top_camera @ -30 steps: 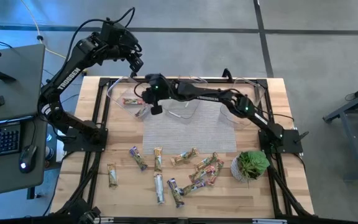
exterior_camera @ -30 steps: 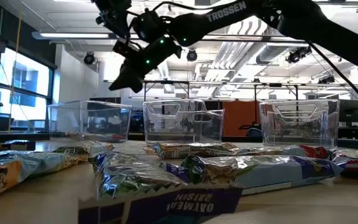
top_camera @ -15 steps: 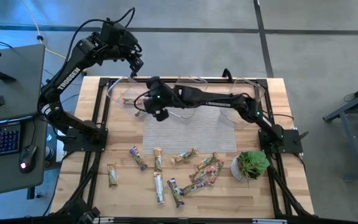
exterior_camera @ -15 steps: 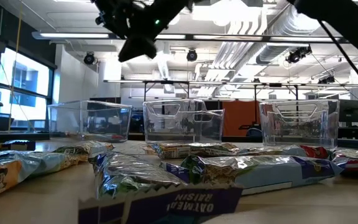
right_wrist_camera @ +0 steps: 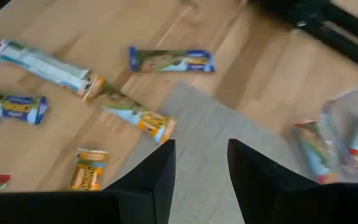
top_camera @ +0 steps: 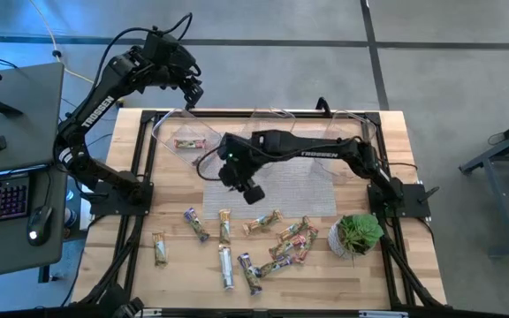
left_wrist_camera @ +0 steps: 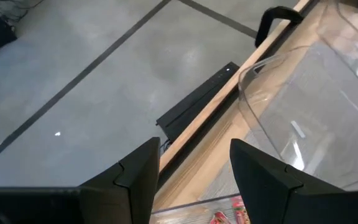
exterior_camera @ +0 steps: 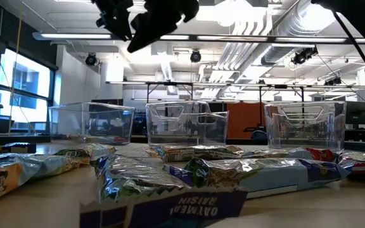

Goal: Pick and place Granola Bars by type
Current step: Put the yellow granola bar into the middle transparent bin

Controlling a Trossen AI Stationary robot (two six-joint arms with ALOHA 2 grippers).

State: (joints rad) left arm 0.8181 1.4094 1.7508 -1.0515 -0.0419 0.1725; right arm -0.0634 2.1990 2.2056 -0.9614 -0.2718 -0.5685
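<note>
Three clear bins (exterior_camera: pixel 187 122); one plant (top_camera: pixel 358 232)

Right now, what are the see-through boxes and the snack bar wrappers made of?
The boxes look like clear hard plastic: the room shows straight through their glossy walls. The granola bar wrappers look like thin shiny foil or plastic film, crinkled and glinting. The table under them looks like pale wood with visible grain.
</note>
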